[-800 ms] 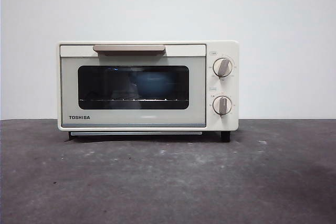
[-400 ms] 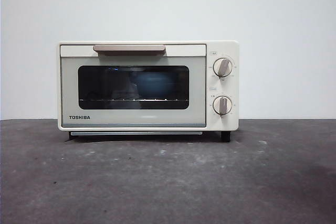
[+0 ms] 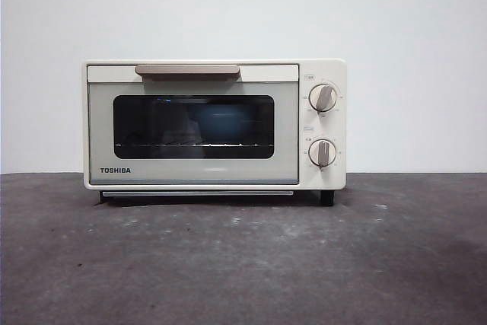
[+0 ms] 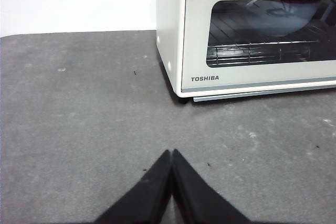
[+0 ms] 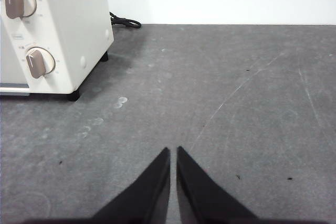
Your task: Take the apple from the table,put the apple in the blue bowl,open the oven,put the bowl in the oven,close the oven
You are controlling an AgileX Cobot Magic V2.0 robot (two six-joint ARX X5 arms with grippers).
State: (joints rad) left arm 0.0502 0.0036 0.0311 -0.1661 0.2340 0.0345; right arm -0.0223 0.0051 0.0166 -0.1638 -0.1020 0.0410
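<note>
Nothing moved: "TOSHIBA" oven shut.

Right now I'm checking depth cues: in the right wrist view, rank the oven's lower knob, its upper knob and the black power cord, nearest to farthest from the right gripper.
From the right gripper:
1. Lower knob, on the oven's front.
2. Upper knob, above it.
3. Black power cord, behind the oven by the wall.

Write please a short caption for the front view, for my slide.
Closed oven on the table, blue bowl visible behind its window.
</note>
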